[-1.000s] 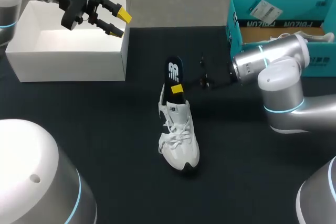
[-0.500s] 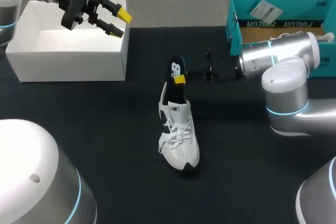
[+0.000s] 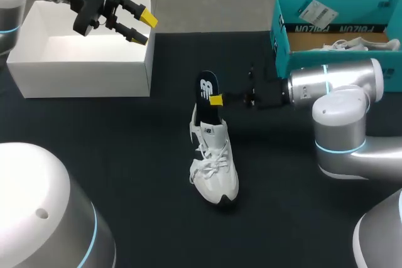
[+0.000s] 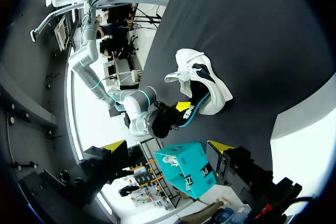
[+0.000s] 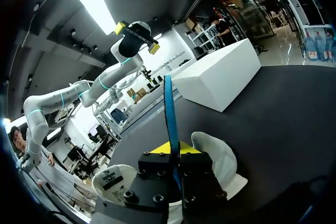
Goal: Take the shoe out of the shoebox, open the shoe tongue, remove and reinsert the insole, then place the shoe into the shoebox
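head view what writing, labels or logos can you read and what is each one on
Nothing reads cleanly enough to quote.
Teal shoebox: white lettering along its side wall, upside down and blurred.
White label on the shoebox lid: print too small to read.
Insole: white logo at its raised end, blurred.
Shoe: small dark mark on the tongue, too small to read.

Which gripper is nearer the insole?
Right. The right gripper grips the insole standing up from the shoe; the left gripper hangs over the white box, well apart from it.
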`<move>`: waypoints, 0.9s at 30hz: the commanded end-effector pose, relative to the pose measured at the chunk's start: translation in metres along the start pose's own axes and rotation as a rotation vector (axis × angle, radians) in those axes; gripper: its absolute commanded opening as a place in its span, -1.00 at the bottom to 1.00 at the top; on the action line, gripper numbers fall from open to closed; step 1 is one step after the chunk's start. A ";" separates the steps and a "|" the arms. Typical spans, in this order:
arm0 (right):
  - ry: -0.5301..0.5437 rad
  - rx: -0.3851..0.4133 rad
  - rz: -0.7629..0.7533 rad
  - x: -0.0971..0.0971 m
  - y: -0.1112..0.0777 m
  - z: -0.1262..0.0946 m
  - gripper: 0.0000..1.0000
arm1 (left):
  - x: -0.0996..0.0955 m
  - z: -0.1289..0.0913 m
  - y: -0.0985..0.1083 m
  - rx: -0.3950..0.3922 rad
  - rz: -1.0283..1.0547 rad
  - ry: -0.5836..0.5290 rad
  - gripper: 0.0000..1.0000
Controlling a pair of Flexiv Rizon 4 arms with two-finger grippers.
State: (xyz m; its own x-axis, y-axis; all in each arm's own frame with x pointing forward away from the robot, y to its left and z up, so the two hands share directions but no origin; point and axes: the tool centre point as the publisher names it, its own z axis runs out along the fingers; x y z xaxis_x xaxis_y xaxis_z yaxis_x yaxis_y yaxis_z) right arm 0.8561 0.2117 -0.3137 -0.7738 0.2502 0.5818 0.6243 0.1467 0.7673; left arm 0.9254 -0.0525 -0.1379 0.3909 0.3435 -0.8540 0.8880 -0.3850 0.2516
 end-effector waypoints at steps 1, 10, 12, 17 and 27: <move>0.046 0.043 0.030 -0.009 -0.002 0.006 -1.00 | 0.000 0.000 0.000 0.001 0.001 0.003 1.00; 0.031 0.040 0.081 -0.004 -0.021 0.006 -1.00 | 0.000 0.000 0.000 0.001 0.001 0.003 1.00; 0.008 0.030 0.071 -0.004 -0.019 0.002 -1.00 | 0.000 0.000 0.000 0.001 0.001 0.003 1.00; -0.007 0.014 0.050 -0.003 -0.011 0.001 -1.00 | 0.000 0.000 0.000 0.001 0.001 0.003 1.00; 0.021 0.022 0.060 -0.002 -0.015 0.009 -0.49 | 0.000 0.000 0.000 0.001 0.001 0.003 1.00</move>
State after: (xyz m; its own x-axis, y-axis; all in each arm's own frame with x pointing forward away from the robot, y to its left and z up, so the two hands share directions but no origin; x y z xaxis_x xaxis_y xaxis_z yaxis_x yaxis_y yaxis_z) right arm 0.8496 0.2140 -0.3249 -0.7385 0.2385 0.6307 0.6700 0.1547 0.7260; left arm 0.9254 -0.0525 -0.1379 0.3909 0.3435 -0.8540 0.8880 -0.3850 0.2516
